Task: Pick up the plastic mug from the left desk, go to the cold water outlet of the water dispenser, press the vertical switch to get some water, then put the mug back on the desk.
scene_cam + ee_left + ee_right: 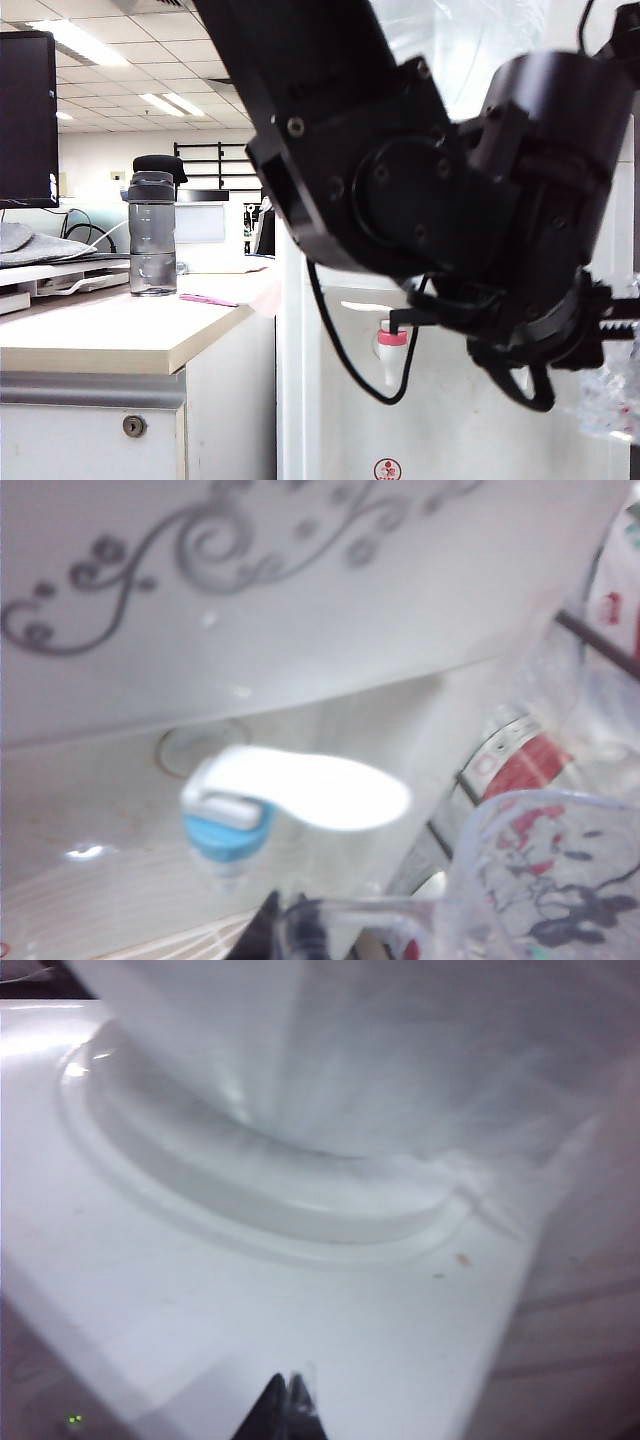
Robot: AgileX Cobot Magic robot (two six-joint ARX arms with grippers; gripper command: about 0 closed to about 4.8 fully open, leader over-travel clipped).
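The left gripper [290, 925] is clamped on the thin clear handle of the plastic mug [545, 875], its dark fingertips pressed together on the handle at the edge of the left wrist view. The mug hangs in front of the water dispenser [330, 600], beside and slightly below the cold water outlet [228, 830], whose blue collar sits under a long white lever [320, 790]. The mug's rim is not under the spout; it stands off to one side of the tap, close to it but apart. Grey swirl ornaments [200, 550] run across the dispenser's white panel above the tap recess.

In the exterior view a large black arm [420, 180] fills the middle and right of the picture, in front of the dispenser. Below it the red-collared tap [391, 350] shows, and a bit of the clear mug appears at the far right edge. The left desk [110, 345] carries a smoky-grey bottle [152, 235] with a black cap and a pink pen [208, 299].

The right gripper [290, 1405] hovers above the dispenser's white top, near the ring where the clear water bottle [400, 1050] sits. Its two dark fingertips lie close together with nothing between them. A small green indicator light [73, 1420] glows at the picture's corner.
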